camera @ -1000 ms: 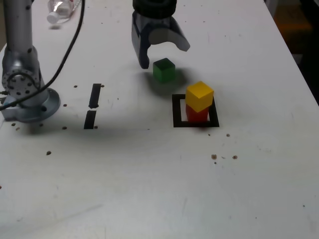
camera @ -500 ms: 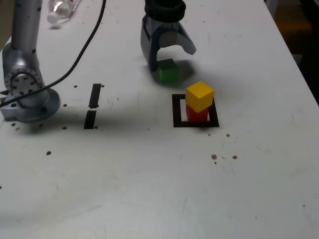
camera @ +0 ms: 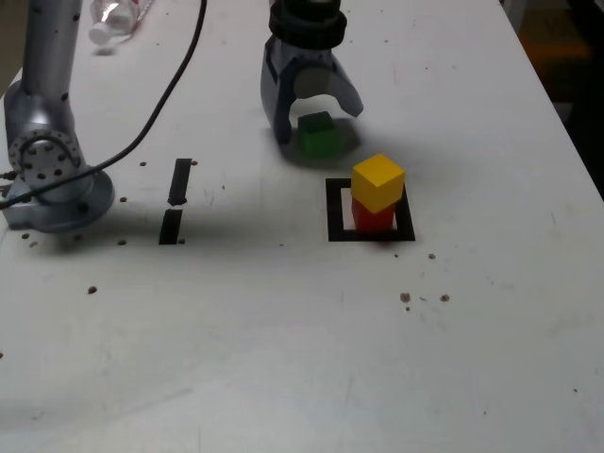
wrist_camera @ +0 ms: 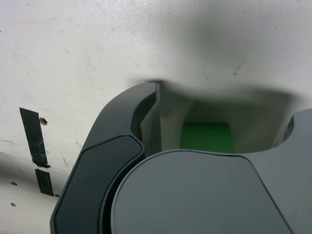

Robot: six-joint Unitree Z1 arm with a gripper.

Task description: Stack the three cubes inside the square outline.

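Note:
The green cube [camera: 319, 138] sits on the white table behind the square outline [camera: 335, 215], towards the exterior view's left. My gripper [camera: 315, 115] is low over it, with one finger on each side and gaps still showing, so it is open. The wrist view shows the green cube [wrist_camera: 205, 138] between the dark fingers [wrist_camera: 141, 109], and the gripper [wrist_camera: 219, 114] is not touching it on either side. The yellow cube [camera: 377, 180] rests slightly turned on the red cube [camera: 373, 218], both inside the outline's right part.
The arm's grey base [camera: 47, 179] stands at the exterior view's left, a black cable [camera: 151, 94] trailing from it. Two short black strips [camera: 176, 200] lie between base and outline. A plastic bottle [camera: 113, 17] lies at the far left. Crumbs [camera: 406, 297] dot the table.
The gripper came down from just above the green cube until it straddles it. Its jaws have narrowed a little. The green cube has shifted slightly to the exterior view's right and turned; the other cubes have not moved.

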